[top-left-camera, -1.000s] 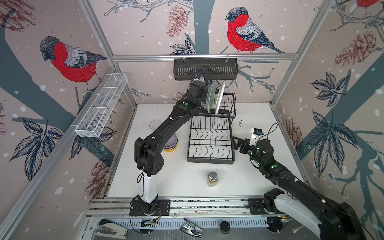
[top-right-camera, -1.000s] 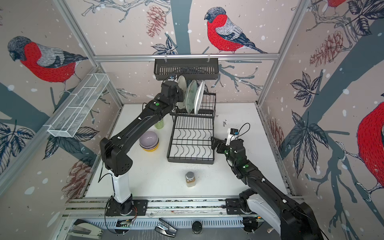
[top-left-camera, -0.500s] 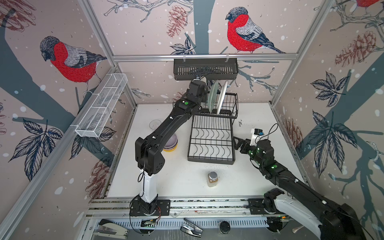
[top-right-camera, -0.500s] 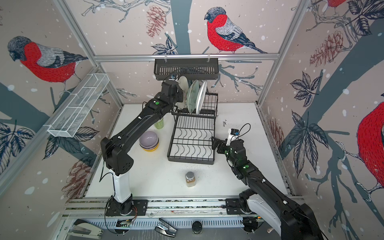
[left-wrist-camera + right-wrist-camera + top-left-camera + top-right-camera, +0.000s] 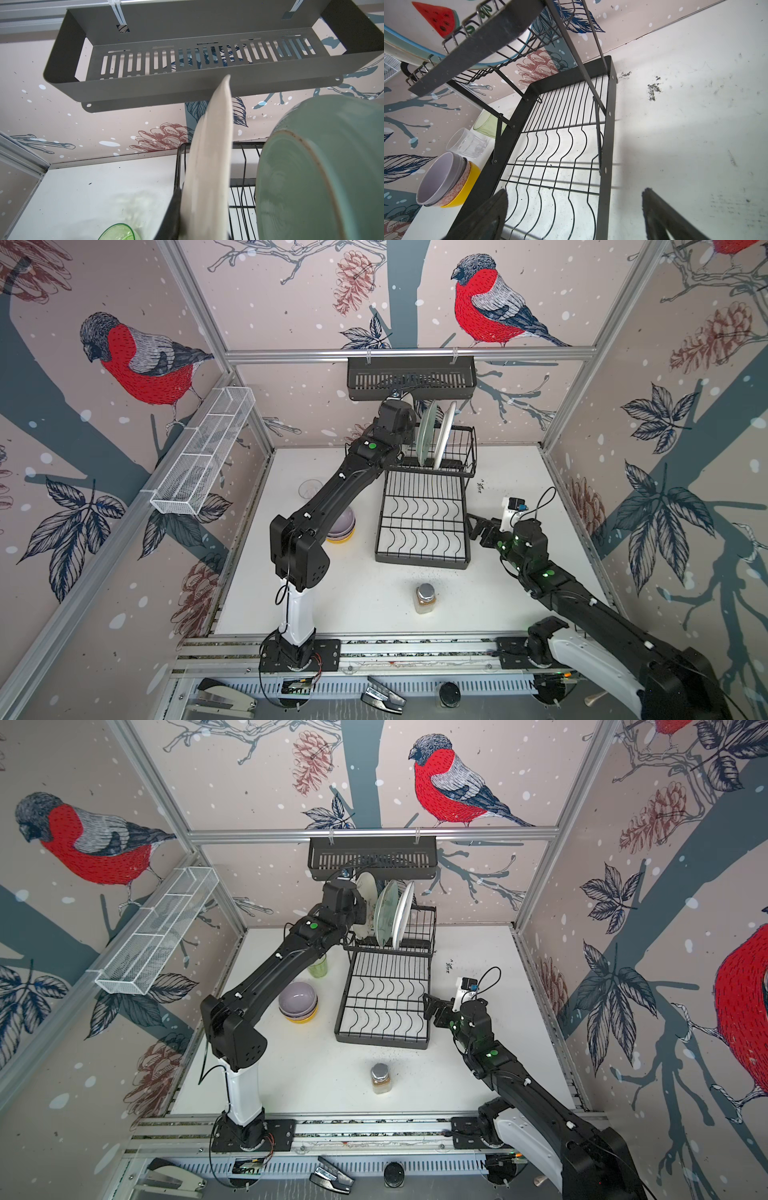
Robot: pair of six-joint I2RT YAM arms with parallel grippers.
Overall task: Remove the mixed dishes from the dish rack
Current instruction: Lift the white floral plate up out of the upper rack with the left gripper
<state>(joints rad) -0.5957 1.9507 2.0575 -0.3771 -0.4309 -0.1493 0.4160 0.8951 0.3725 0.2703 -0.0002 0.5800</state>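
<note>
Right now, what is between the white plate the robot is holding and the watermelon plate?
The pale green plate stands on edge between the held white plate and the watermelon plate. Both top views show this.

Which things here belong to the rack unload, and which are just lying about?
Job:
rack, white plate, green plate, watermelon plate, bowl stack, green tumbler, clear tumbler.

Lying about:
jar, black basket, mesh tray.
</note>
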